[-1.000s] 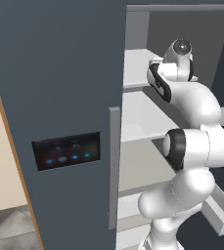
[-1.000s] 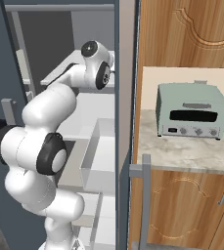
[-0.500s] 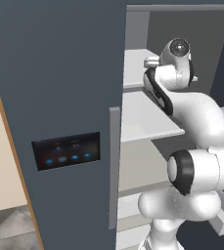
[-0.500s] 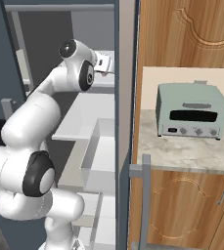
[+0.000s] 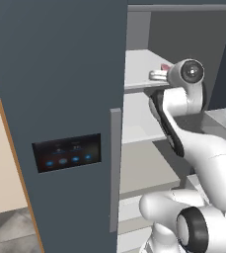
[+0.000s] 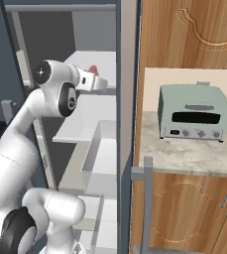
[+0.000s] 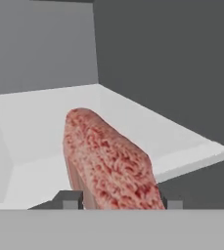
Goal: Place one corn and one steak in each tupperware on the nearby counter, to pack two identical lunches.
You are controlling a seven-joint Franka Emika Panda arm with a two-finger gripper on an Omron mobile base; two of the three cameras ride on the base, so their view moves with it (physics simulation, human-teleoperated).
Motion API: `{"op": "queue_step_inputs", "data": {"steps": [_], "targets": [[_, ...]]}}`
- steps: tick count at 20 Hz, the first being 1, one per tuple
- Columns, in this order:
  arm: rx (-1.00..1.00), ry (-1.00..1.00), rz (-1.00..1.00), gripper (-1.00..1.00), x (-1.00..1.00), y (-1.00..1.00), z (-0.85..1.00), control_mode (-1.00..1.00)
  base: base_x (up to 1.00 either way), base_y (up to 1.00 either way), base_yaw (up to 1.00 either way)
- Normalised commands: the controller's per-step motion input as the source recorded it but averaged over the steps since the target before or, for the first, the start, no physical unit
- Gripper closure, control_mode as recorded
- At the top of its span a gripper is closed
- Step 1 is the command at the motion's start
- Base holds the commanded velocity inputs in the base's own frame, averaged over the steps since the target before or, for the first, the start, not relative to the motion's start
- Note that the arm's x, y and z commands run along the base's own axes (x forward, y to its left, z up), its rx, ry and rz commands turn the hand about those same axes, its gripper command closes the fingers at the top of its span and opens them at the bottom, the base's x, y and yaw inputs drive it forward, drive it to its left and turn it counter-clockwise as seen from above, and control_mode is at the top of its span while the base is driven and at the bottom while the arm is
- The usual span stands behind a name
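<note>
One steak (image 7: pixel 111 166) sits low and central in the hand view, clenched between the jaws of the gripper (image 7: pixel 117 201), finger tips on either side of it. In the right base view it shows as a red bit at the upper left, beside the fridge shelf (image 6: pixel 92 67). The meat stands on edge, so it might slip or catch the shelf lip as the arm pulls out. Visible count: one steak, one toaster oven (image 6: pixel 194 112) on the desk (image 6: pixel 184 154)
</note>
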Motion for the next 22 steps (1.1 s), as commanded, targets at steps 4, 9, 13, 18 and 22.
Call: {"op": "queue_step_inputs", "data": {"steps": [4, 9, 13, 18, 22], "targets": [[0.01, -0.03, -0.01, 1.00, -1.00, 0.01, 0.29, -1.00, 0.00, 0.00, 0.00], [0.02, 0.01, 0.00, 1.00, -1.00, 0.00, 0.30, -1.00, 0.00, 0.00, 0.00], [-0.03, 0.00, 0.01, 1.00, -0.89, 0.18, 0.01, -1.00, 0.00, 0.00, 0.00], [-0.01, 0.02, 0.11, 1.00, -0.63, 0.09, 0.00, -1.00, 0.00, 0.00, 0.00], [0.00, 0.00, 0.00, 1.00, 0.00, 0.00, 0.00, 1.00, -0.70, 0.17, 0.12]]}}
